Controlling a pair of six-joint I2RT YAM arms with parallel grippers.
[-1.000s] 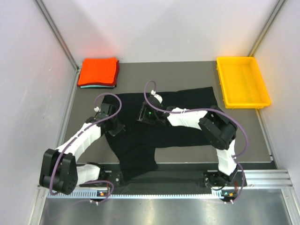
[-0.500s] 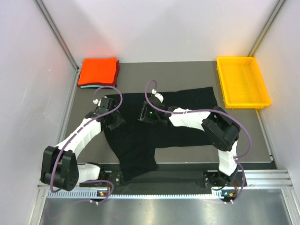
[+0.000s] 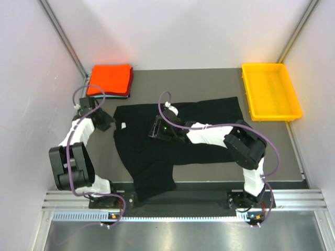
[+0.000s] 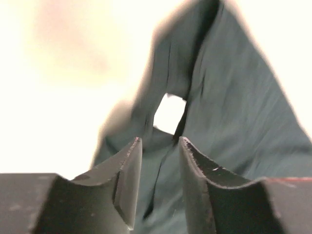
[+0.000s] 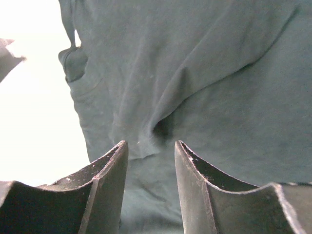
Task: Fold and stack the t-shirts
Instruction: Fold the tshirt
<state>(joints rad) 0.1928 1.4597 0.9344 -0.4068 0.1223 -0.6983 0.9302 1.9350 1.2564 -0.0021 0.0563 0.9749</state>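
Observation:
The black t-shirt [image 3: 220, 110] lies spread across the middle of the mat, one end trailing toward the near edge. Its white neck label [image 3: 124, 125] shows near the left side. My left gripper [image 3: 108, 125] hovers at the shirt's left edge, open. In the left wrist view the left gripper [image 4: 158, 146] has dark cloth [image 4: 234, 107] beyond its tips and nothing pinched. My right gripper [image 3: 152, 130] is over the shirt's middle-left. In the right wrist view it [image 5: 148, 146] stands open just above wrinkled cloth [image 5: 219, 97]. A folded orange-red shirt [image 3: 110, 79] rests on a teal one [image 3: 107, 96] at the back left.
A yellow plastic tray [image 3: 270, 91] sits at the back right corner of the mat. White walls close in on the left, right and back. The metal rail with both arm bases [image 3: 178, 201] runs along the near edge.
My left gripper opened, let go of the black shirt and swung left and back to the shirt's left edge. The shirt's left part now lies flatter and wider. The right arm shifted slightly left.

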